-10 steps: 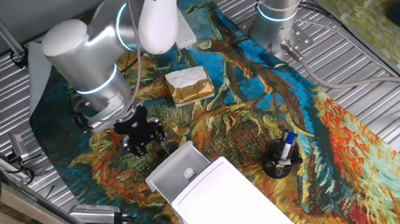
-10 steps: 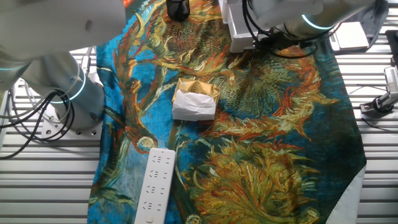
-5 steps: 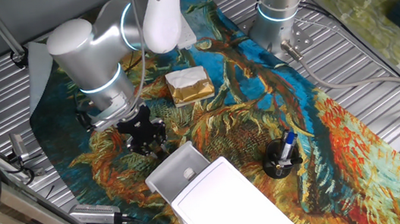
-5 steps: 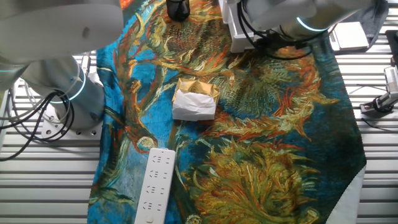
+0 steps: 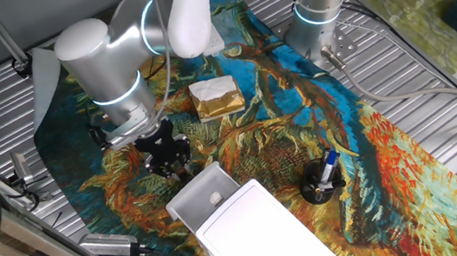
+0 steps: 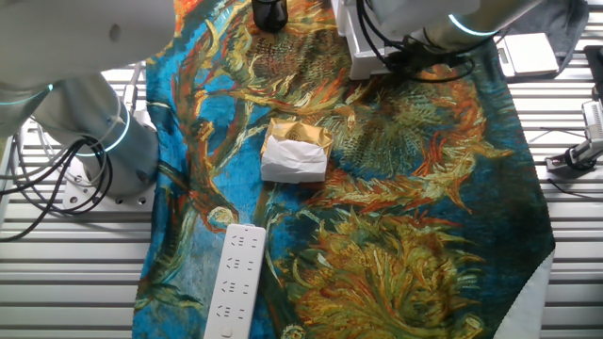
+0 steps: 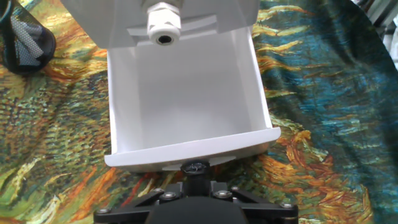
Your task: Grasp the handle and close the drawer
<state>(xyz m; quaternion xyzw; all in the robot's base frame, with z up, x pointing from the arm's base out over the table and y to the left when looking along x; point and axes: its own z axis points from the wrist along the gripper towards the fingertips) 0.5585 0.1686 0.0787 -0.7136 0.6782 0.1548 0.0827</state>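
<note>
The white box (image 5: 258,229) stands at the near edge of the cloth with the drawer (image 5: 201,192) pulled out towards my gripper. In the hand view the drawer (image 7: 186,99) lies open and empty, its front lip right in front of me. The handle (image 7: 163,28), a small white rounded knob with a hole, shows at the drawer's far end by the box's edge; it also shows in the fixed view (image 5: 216,198). My black gripper (image 5: 166,153) hovers just off the drawer's front, linkages spread, holding nothing. Its fingertips are in the hand view, at the drawer's front.
A gold-and-white wrapped block (image 5: 216,97) lies behind the gripper, also seen in the other fixed view (image 6: 294,151). A black mesh pen cup (image 5: 318,182) stands right of the box. A white power strip (image 6: 236,278) lies on the cloth. A second arm's base (image 5: 319,12) stands at the back.
My gripper and arm have shifted slightly towards the drawer's front. The drawer and the other things have not moved.
</note>
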